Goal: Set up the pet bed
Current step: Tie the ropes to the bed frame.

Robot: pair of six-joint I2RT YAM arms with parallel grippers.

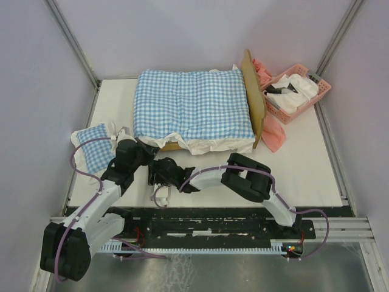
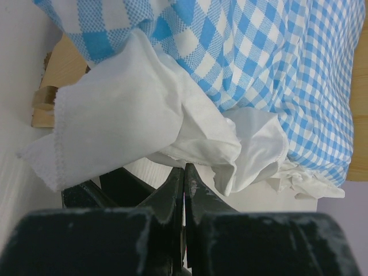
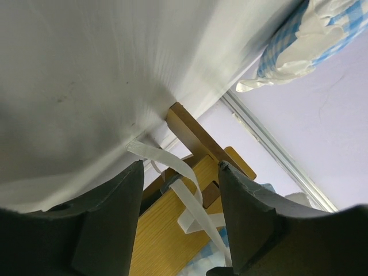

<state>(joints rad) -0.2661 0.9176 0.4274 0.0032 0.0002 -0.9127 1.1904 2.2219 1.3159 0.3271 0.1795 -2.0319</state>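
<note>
My left pincer [image 2: 184, 172] is shut, fingertips pressed together just under the white frill [image 2: 132, 103] of the checked cushion [image 1: 191, 103]; whether cloth is caught, I cannot tell. My right pincer [image 3: 180, 165] stands open at a moderate gap, with a corner of the wooden frame and a white strap [image 3: 192, 198] seen between its fingers. The pet bed [image 1: 255, 103] sits mid-table [image 1: 304, 176] under the cushion, headboard to the right. A small checked pillow [image 1: 94, 146] lies left; a pink basket [image 1: 316, 97] sits far right.
</note>
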